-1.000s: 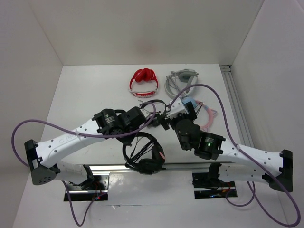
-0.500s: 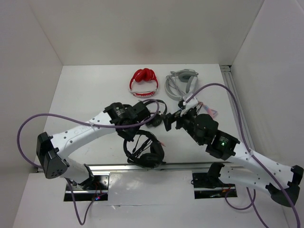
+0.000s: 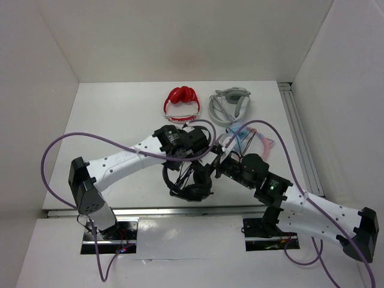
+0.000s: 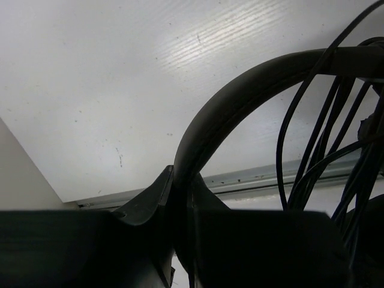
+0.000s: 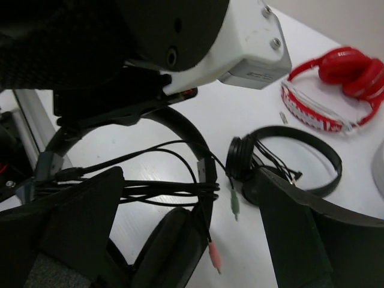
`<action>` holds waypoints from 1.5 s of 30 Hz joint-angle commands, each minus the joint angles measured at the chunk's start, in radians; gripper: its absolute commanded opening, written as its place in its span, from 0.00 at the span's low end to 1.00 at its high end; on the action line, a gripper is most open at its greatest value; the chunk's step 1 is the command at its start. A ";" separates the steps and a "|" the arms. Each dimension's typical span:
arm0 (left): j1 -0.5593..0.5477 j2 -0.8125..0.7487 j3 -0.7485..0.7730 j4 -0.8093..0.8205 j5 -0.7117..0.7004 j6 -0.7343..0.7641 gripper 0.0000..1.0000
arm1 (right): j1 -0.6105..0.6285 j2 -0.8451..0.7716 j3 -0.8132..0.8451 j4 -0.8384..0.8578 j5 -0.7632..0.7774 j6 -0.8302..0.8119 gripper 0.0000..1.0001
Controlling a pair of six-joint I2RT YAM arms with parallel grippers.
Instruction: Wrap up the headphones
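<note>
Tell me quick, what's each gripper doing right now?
Left gripper: closed on the headband of the headphones.
Right gripper: open, gripping nothing.

Left fingers (image 4: pixel 147 201) clamped, right fingers (image 5: pixel 303 231) apart.

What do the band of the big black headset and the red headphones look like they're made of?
The black headset band looks like stitched leather, smooth with a dull sheen; imitation leather is possible. The red headphones look like glossy hard plastic, with bright highlights on the cups.
</note>
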 commanded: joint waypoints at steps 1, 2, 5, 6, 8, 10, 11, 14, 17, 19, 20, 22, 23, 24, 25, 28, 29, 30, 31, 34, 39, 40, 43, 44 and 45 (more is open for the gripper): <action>-0.036 -0.018 0.002 -0.044 -0.122 -0.027 0.00 | -0.005 -0.046 -0.083 0.167 -0.120 -0.043 0.96; -0.036 -0.018 -0.025 -0.044 -0.159 -0.056 0.00 | -0.016 -0.057 -0.099 0.190 -0.131 -0.029 0.96; -0.021 -0.018 -0.035 -0.044 -0.194 -0.096 0.00 | -0.016 -0.083 -0.126 0.224 -0.131 -0.029 0.95; 0.002 -0.007 -0.046 -0.044 -0.217 -0.124 0.00 | -0.016 -0.083 -0.126 0.224 -0.131 -0.020 0.95; 0.037 -0.007 -0.032 -0.044 -0.234 -0.133 0.00 | -0.016 -0.093 -0.126 0.224 -0.107 -0.020 0.94; 0.077 0.004 0.028 -0.044 -0.256 -0.110 0.00 | -0.016 -0.104 -0.126 0.224 -0.079 -0.020 0.94; 0.086 0.004 0.057 -0.044 -0.256 -0.110 0.00 | -0.016 -0.115 -0.116 0.212 -0.065 -0.020 0.94; 0.137 0.004 0.186 -0.044 -0.274 -0.087 0.00 | -0.016 -0.115 -0.116 0.200 -0.030 -0.020 0.94; 0.186 0.013 0.304 -0.044 -0.248 -0.057 0.00 | -0.016 -0.115 -0.116 0.200 -0.001 -0.020 0.94; 0.236 0.013 0.316 -0.044 -0.277 -0.057 0.00 | -0.016 -0.124 -0.116 0.191 0.012 -0.020 0.94; 0.266 0.013 0.316 -0.044 -0.277 -0.057 0.00 | -0.016 -0.124 -0.116 0.191 0.012 -0.020 0.94; 0.342 0.048 0.316 -0.044 -0.250 -0.057 0.00 | -0.016 -0.124 -0.116 0.191 0.012 -0.020 0.94; 0.362 0.057 0.316 -0.044 -0.250 -0.057 0.00 | -0.016 -0.124 -0.116 0.191 0.012 -0.020 0.94; 0.379 0.057 0.304 -0.044 -0.239 -0.057 0.00 | -0.016 -0.124 -0.116 0.191 0.012 -0.020 0.94; 0.398 0.072 0.304 -0.029 -0.239 -0.057 0.00 | -0.016 -0.124 -0.116 0.191 0.012 -0.020 0.94; 0.467 0.088 0.295 -0.003 -0.218 -0.047 0.00 | -0.016 -0.124 -0.096 0.175 0.022 -0.011 0.94; 0.506 0.097 0.283 0.029 -0.199 -0.019 0.00 | -0.016 -0.124 -0.096 0.175 0.033 0.000 0.94; 0.531 0.097 0.283 0.046 -0.184 -0.006 0.00 | -0.016 -0.124 -0.096 0.166 0.042 0.011 0.94; 0.557 0.097 0.283 0.055 -0.166 0.003 0.00 | -0.016 -0.124 -0.096 0.155 0.051 0.011 0.94; 0.665 0.084 0.249 0.123 -0.026 0.060 0.00 | -0.016 -0.124 -0.086 0.143 0.064 0.032 0.94; 0.870 -0.004 0.050 0.313 0.404 0.156 0.00 | -0.016 -0.124 -0.077 0.123 0.064 0.042 0.94; 0.893 -0.004 0.031 0.343 0.436 0.157 0.00 | -0.016 -0.124 -0.077 0.123 0.064 0.042 0.94; 0.958 -0.013 -0.010 0.354 0.506 0.176 0.00 | -0.016 -0.115 -0.077 0.123 0.046 0.042 0.94; 0.973 -0.013 -0.019 0.374 0.532 0.177 0.00 | -0.016 -0.115 -0.077 0.123 0.045 0.042 0.94; 0.988 -0.013 -0.030 0.388 0.566 0.177 0.00 | -0.016 -0.106 -0.077 0.123 0.045 0.042 0.94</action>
